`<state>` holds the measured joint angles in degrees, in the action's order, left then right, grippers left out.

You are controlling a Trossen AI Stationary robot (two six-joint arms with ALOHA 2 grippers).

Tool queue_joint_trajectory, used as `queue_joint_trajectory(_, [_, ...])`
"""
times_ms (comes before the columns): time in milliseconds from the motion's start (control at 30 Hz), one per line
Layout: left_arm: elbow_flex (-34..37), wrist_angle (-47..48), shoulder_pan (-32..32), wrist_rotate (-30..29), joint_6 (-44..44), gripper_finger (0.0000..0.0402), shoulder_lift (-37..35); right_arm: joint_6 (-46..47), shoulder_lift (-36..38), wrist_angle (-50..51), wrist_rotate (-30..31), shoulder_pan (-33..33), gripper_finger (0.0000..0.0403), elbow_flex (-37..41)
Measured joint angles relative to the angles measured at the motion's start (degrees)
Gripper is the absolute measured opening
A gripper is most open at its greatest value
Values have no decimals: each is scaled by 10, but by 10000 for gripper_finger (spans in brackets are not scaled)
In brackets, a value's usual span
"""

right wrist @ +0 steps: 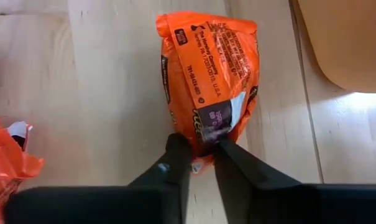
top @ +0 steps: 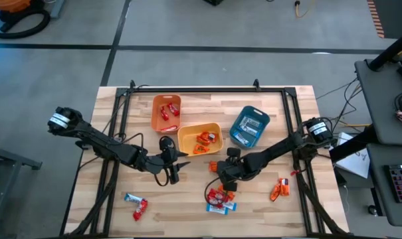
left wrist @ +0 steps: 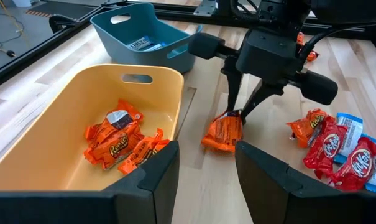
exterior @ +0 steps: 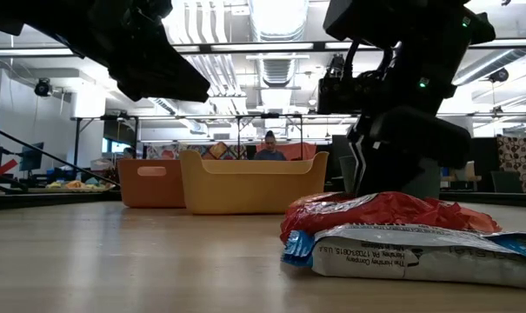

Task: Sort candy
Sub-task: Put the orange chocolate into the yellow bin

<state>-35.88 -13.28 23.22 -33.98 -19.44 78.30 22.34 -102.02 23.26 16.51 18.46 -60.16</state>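
Nearest the bench's front edge, we see a small heap of red wrappers (top: 216,196) and blue-and-white bars (top: 221,208), with two more sweets by the front left corner and an orange pair toward the right edge.

Just behind that heap, the right pincer (right wrist: 197,152) has its two fingers pinched on the crimped end seam of one orange packet (right wrist: 210,71). We judge the packet light, soft and crinkly, its foil slick, so the flat seam is the sound place to take it; squeezing the body could crush the sweet inside. Its long axis runs straight away from the fingertips, the free end pointing toward the left pincer. From the left wrist view it hangs close over the wood; whether it touches we cannot tell.

Beside it, the left pincer (top: 175,166) hovers with its jaws apart, holding nothing, in front of the yellow bin.

Farther back, the yellow bin holds orange packets, the orange bin (top: 166,113) red ones, and the teal bin (top: 249,126) bars.
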Motion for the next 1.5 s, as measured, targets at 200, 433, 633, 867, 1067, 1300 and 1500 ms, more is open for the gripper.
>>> queue_joint_trajectory(200, [0,0,0,0,-2,141,0,-10,5,4,0,0,13,0])
queue_joint_trajectory(433, [0,4,1,0,-6,141,-7,-37,44,9,-3,0,10,-13])
queue_joint_trajectory(633, [0,37,8,1,-6,141,-50,-86,80,14,1,-5,9,-50])
queue_joint_trajectory(867, [0,96,10,-5,-6,141,-119,-195,82,14,30,-46,9,-105])
queue_joint_trajectory(1067, [0,124,11,-16,-6,141,-165,-263,82,8,32,-105,9,-124])
queue_joint_trajectory(1300, [0,148,11,-16,-6,141,-193,-324,82,-58,30,-154,9,-122])
queue_joint_trajectory(1500, [0,159,10,-16,-6,141,-205,-350,82,-111,6,-175,9,-120])
